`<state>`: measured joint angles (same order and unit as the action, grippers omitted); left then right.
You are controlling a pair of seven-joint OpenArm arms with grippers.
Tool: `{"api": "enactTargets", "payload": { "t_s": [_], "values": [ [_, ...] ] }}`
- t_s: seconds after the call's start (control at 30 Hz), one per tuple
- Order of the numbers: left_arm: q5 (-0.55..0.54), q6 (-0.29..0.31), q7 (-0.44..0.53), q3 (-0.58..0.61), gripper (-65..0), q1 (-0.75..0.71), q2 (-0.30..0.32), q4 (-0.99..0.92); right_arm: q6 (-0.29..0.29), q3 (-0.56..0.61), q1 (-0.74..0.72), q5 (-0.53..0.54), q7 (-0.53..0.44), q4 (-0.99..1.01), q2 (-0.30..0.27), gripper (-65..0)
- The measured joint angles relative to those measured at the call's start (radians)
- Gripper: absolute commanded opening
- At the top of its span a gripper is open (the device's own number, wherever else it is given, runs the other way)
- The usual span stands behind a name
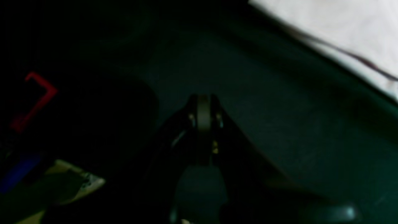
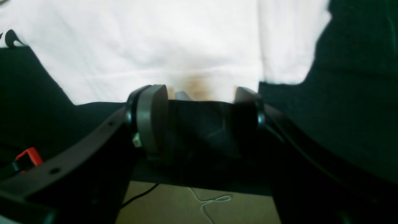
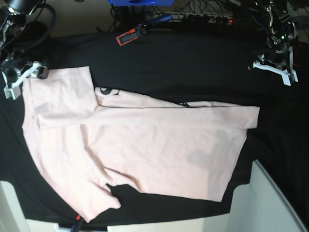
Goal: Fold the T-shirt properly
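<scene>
T-shirt [image 3: 145, 150] spread mostly flat on black cloth [image 3: 193, 63], pale pink, plain side up, bit of black lettering [image 3: 107, 91] peeking out at fold near far edge. Shirt fills middle and left part of cloth, one sleeve folded over at far left corner.

Right gripper [image 2: 199, 93] sits right at shirt edge, far left corner, fingers spread, nothing pinched between them.

Left gripper [image 1: 203, 107] way off at far right corner, over bare cloth, well apart from shirt, fingers pressed together, empty.
</scene>
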<state>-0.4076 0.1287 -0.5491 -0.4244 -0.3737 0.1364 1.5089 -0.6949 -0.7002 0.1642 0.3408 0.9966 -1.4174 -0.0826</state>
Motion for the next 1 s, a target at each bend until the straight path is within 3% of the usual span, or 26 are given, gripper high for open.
{"api": "enactTargets", "payload": {
  "t_s": [0.3, 0.4, 0.53, 0.8, 1.0],
  "values": [
    [0.0, 0.003, 0.0, 0.001, -65.0, 0.002, 0.0, 0.0, 0.004, -0.09, -0.006, -0.003, -0.03, 0.071, -0.024, -31.9],
    [0.0, 0.003, 0.0, 0.001, -65.0, 0.002, 0.0, 0.001, 0.005, -0.09, -0.007, -0.001, -0.034, 0.134, -0.056, -31.9],
    [0.0, 0.003, 0.0, 0.001, -65.0, 0.002, -0.001, 0.001, 0.004, -0.089, -0.009, 0.004, -0.081, 0.153, -0.058, -31.9],
    [0.0, 0.003, 0.0, 0.001, -65.0, 0.002, 0.0, 0.001, 0.004, -0.085, -0.03, 0.004, -0.081, 0.153, -0.058, -31.9],
    [0.0, 0.003, -0.001, 0.0, -65.0, -0.017, -0.001, 0.001, 0.004, -0.086, -0.057, 0.004, -0.031, 0.153, -0.058, -31.9]
  ]
}}
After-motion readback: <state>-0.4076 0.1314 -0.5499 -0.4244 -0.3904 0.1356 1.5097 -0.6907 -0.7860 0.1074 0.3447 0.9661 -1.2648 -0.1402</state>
